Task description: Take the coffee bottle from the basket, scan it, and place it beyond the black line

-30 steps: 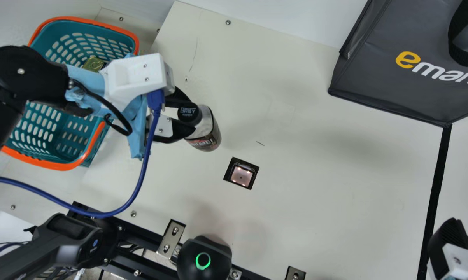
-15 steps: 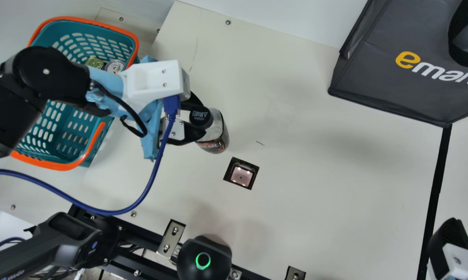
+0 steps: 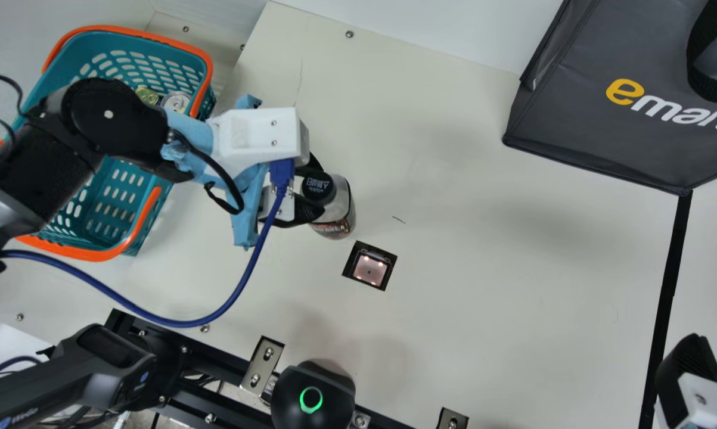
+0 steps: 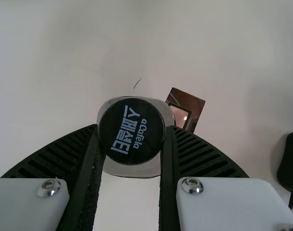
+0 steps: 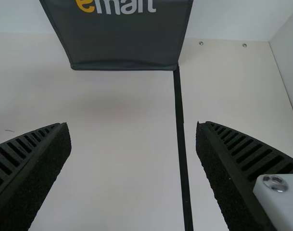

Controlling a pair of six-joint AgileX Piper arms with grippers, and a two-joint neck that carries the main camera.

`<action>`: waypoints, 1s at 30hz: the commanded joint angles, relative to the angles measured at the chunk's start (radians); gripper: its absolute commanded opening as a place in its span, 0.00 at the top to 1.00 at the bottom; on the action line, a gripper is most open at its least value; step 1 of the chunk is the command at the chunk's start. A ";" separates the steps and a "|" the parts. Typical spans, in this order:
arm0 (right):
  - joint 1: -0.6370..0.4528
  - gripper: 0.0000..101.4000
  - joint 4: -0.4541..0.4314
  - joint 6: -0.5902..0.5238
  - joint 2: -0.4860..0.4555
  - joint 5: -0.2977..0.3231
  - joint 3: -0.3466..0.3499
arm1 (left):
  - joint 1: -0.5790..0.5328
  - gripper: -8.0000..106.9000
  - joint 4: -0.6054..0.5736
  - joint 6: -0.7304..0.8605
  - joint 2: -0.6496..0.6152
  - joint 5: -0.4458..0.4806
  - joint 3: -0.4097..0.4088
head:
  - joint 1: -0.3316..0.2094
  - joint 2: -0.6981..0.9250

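In the main view my left gripper [image 3: 315, 187] is shut on the black cap of the coffee bottle [image 3: 339, 208], just up and left of the scanner window [image 3: 370, 266]. The left wrist view has the left gripper [image 4: 132, 139] with a finger on either side of the cap of the bottle [image 4: 132, 131], beside the scanner window [image 4: 184, 109]. My right gripper [image 3: 689, 372] is at the main view's lower right corner, over the black line [image 3: 671, 268]. Seen from the right wrist, the right gripper [image 5: 133, 139] stands open, the black line [image 5: 181, 134] between its fingers.
The teal basket [image 3: 117, 223] with orange handles holds cans, under my left arm. A dark grey bag [image 3: 596, 119] stands at the upper right, by the black line's end. A black device with a green ring [image 3: 312, 399] sits at the front edge. A blue cable hangs from my left wrist.
My left gripper has moved right and slightly down in the main view, carrying the bottle away from the basket and closer to the scanner window. The right gripper has stayed still.
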 commanded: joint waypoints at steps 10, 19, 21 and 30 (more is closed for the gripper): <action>0.000 0.10 0.000 0.000 0.000 0.000 0.000 | 0.005 0.84 -0.012 0.088 0.051 -0.007 -0.010 | -0.027 0.002; 0.000 0.10 0.000 0.000 0.000 0.000 0.000 | 0.001 0.84 -0.012 0.134 0.092 0.006 -0.040 | -0.027 0.002; 0.000 0.10 0.000 0.000 0.000 0.000 0.000 | 0.000 0.84 -0.012 0.143 0.097 0.012 -0.046 | -0.027 0.002; 0.000 0.10 0.000 0.000 0.000 0.000 0.000 | -0.003 0.84 -0.011 0.187 0.106 0.032 -0.050 | -0.027 0.002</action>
